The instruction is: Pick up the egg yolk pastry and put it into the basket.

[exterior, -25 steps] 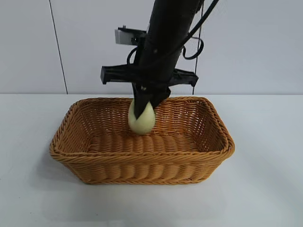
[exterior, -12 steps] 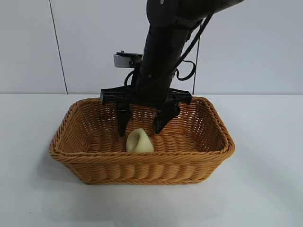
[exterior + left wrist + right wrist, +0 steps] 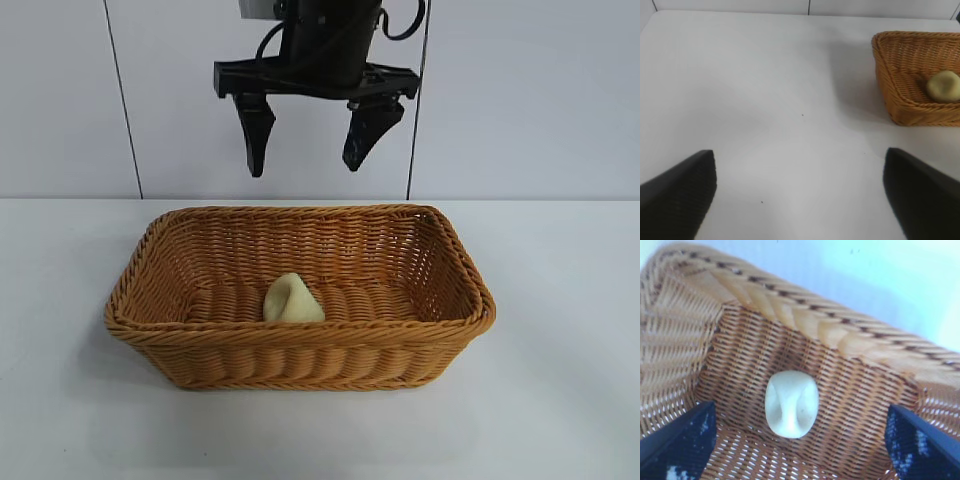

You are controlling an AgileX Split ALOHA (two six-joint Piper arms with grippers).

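The egg yolk pastry (image 3: 293, 300), a pale cream lump with a dent, lies on the floor of the wicker basket (image 3: 300, 333), near its front wall. My right gripper (image 3: 303, 165) hangs open and empty well above the basket, over its back part. In the right wrist view the pastry (image 3: 791, 403) lies on the basket floor (image 3: 855, 390), between and beyond the open fingers (image 3: 675, 445). My left gripper (image 3: 800, 200) is open and empty over bare table, away from the basket (image 3: 881, 55), where the pastry (image 3: 943, 86) also shows.
The basket stands in the middle of a white table (image 3: 560, 400). A white panelled wall (image 3: 60, 100) rises behind it. The left arm is out of the exterior view.
The right gripper lowered the pastry into the basket, opened and let it go, then rose clear above the rim. The pastry now rests on the basket floor.
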